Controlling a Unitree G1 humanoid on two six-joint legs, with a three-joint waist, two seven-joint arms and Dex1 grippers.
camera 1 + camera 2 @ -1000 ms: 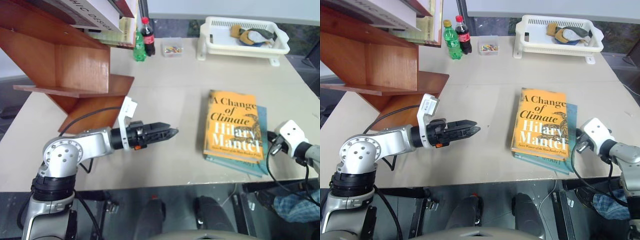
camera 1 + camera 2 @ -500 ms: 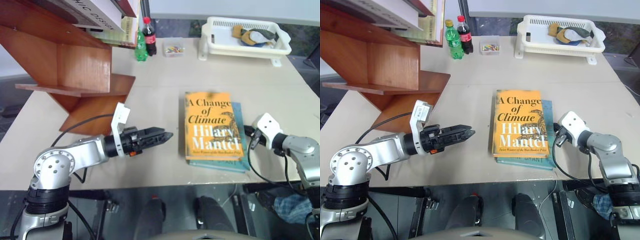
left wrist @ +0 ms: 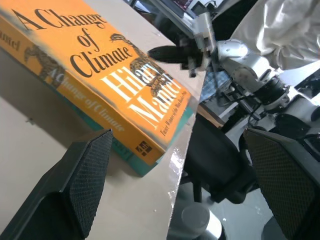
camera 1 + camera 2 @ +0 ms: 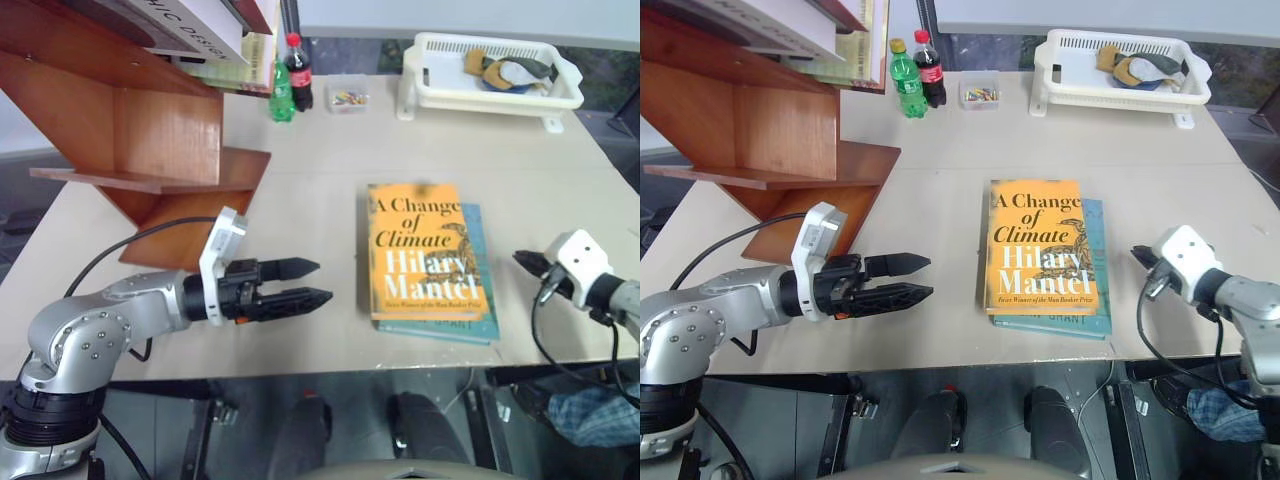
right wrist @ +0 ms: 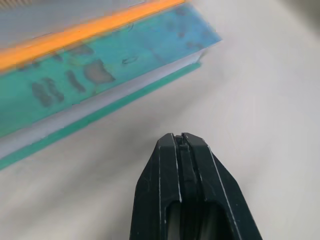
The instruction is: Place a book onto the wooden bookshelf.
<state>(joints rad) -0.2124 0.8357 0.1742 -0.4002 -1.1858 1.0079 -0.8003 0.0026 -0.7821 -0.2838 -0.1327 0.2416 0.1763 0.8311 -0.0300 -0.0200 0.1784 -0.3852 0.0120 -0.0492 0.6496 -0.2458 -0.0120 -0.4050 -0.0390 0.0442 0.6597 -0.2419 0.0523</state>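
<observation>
While the book (image 4: 426,252) lay flat on the desk (image 4: 330,150), cover up, atop a teal-blue book (image 4: 478,300) whose edges showed along its right and near sides, nothing of the placing itself had been done. It sat near the middle of the desk, well apart from the wooden bookshelf (image 4: 140,130) at the far left, and neither arm held it.

On the book's left, the left gripper (image 4: 306,283) hung just above the desk with its jaws spread wide, pointing at the book's spine side but short of it, a strip of bare desk between. In the left wrist view the book lay ahead between the two open fingers (image 3: 85,172). On the book's right, the right gripper (image 4: 1143,257) had its jaws pressed together, empty, its tip aimed at the stack's right edge and apart from it.

By my judgement the task was at its start: the book had yet to be gripped, lifted clear of the teal-blue one, carried across to the left and set on one of the shelf's slanted boards. The upper boards already carried other books (image 4: 200,30), so an open board lower down looked the likelier spot.
</observation>
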